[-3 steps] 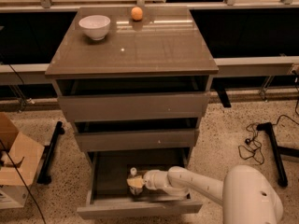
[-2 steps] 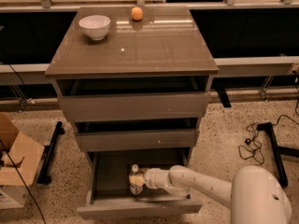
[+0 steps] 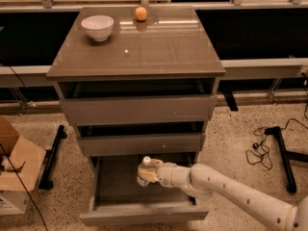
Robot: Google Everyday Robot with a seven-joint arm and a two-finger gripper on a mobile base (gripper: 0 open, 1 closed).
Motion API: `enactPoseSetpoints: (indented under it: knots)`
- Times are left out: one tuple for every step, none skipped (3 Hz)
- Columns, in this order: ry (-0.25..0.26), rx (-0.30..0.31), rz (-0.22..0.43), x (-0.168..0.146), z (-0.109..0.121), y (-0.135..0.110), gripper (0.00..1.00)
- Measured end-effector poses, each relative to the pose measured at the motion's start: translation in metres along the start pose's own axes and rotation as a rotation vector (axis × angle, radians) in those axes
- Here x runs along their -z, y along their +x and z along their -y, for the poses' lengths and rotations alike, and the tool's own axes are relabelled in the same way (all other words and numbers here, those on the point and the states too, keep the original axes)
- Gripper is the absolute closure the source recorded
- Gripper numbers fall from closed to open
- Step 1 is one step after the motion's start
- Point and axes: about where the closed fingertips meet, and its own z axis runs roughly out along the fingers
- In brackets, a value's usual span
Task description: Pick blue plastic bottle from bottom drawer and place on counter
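Down at six o'clock in the bottom drawer, the gripper has its fingers closed around the blue plastic bottle mid-body, below the cap; it is probably light, slick and squashable, so moderate pressure suits.

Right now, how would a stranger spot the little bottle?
Find the cabinet and look in its open bottom drawer, where the gripper holds the blue plastic bottle. It is small and clear with a white cap, unlike the white bowl and orange ball on the counter.
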Motion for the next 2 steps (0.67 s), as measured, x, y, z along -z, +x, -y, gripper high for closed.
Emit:
enactPoseSetpoints:
  knots:
    - [-0.046, 0.085, 0.069, 0.052, -0.015, -0.064, 1.0]
    - [-0.139, 0.223, 0.087, 0.093, -0.053, -0.135, 1.0]
